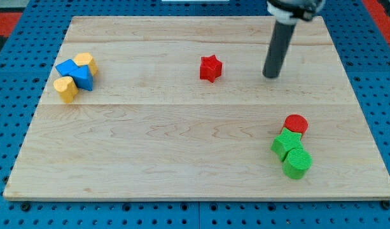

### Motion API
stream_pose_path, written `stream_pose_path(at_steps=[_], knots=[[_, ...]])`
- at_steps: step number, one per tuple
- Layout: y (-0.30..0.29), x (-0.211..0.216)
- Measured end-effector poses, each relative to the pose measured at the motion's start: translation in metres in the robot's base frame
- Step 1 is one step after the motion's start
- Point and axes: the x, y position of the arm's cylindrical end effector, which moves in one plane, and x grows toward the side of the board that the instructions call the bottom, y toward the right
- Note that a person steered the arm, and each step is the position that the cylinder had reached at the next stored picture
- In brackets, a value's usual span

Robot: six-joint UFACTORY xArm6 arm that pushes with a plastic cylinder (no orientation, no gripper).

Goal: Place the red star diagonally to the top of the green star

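Observation:
The red star (pixel 210 68) lies alone on the wooden board, above its middle. The green star (pixel 285 143) sits at the view's lower right, touching a red cylinder (pixel 296 123) above it and a green cylinder (pixel 297 163) below it. My tip (pixel 270 76) rests on the board to the right of the red star, well apart from it, and far above the green star.
At the view's left is a cluster: a blue block (pixel 69 67), a blue triangular block (pixel 83 79), a yellow block (pixel 86 62) and a yellow block (pixel 65 88). The board (pixel 182 159) lies on a blue pegboard surface.

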Motion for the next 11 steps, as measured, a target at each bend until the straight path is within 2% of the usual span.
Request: stream_pose_path(at_steps=[1,2,4,5,6,7,9,10,11], knots=[[-0.064,-0.036],[-0.115,-0.001],[-0.082,0.051],[-0.092,-0.009],[-0.146,-0.008],[-0.149,0.038],[-0.058,0.086],[-0.029,0.128],[-0.038,0.106]])
